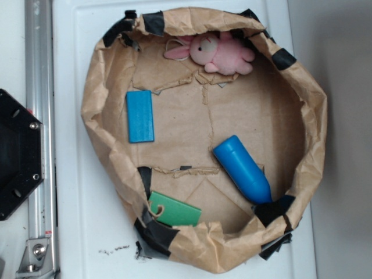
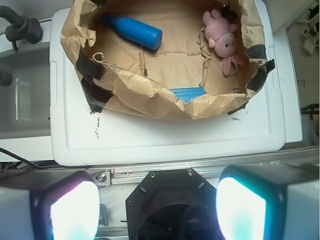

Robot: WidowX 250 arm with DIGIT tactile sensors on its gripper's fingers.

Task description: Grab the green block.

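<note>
The green block [image 1: 174,211] lies flat inside the brown paper basin [image 1: 96,125], tucked against its taped wall. The claw [image 2: 157,210] hangs spread wide and empty, well apart outside the worktop's [image 2: 165,137] edge. A blue cylinder [image 1: 242,168], blue slab [image 1: 140,116] and pink bunny [image 1: 218,52] share the basin.

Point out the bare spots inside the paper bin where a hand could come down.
Widest bare floor: the middle, between the blue slab, blue cylinder and pink bunny. Crowded: the green block sits tight against the paper wall.
</note>
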